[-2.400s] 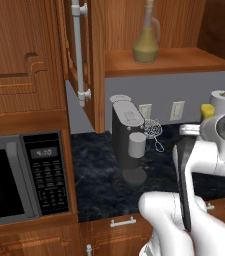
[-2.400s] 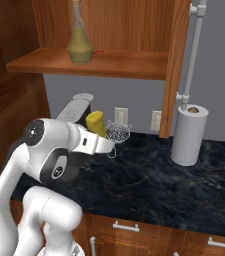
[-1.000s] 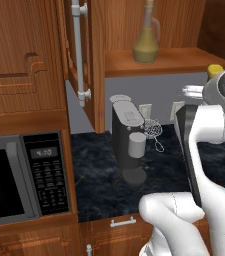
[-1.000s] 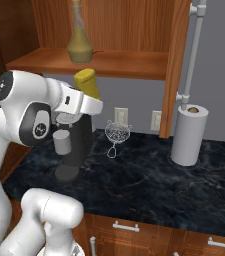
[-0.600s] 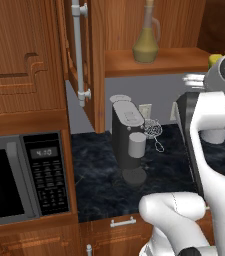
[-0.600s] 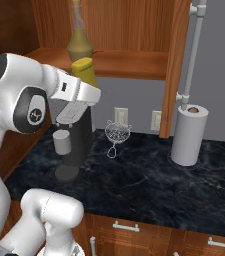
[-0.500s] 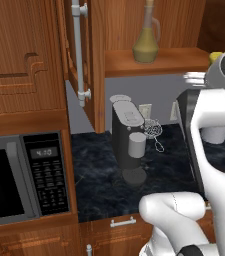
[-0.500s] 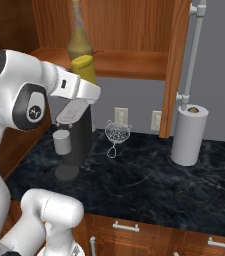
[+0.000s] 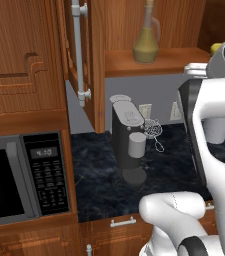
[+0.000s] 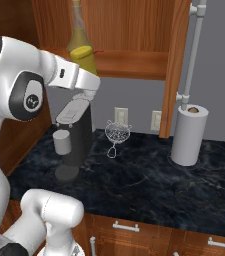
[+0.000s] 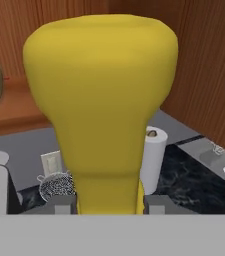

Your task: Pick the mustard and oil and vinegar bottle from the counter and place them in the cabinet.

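Cabinet [image 10: 134, 62] shelf already carries the oil and vinegar bottle [image 9: 146, 42]. Gripper [image 11: 106, 202] is clamped on the mustard [image 11: 101, 100], held at shelf height, up from counter [image 10: 149, 182] level. Step: placing it. Next: advance over the board, lower, release.

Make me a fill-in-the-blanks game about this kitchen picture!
1. The hand is holding the yellow ___ bottle.
2. The oil and vinegar bottle stands on the ___ shelf.
3. The roll of paper towels stands on the dark ___.
4. The wire strainer is between the coffee machine and the ___.

Missing words: mustard; cabinet; counter; paper towels
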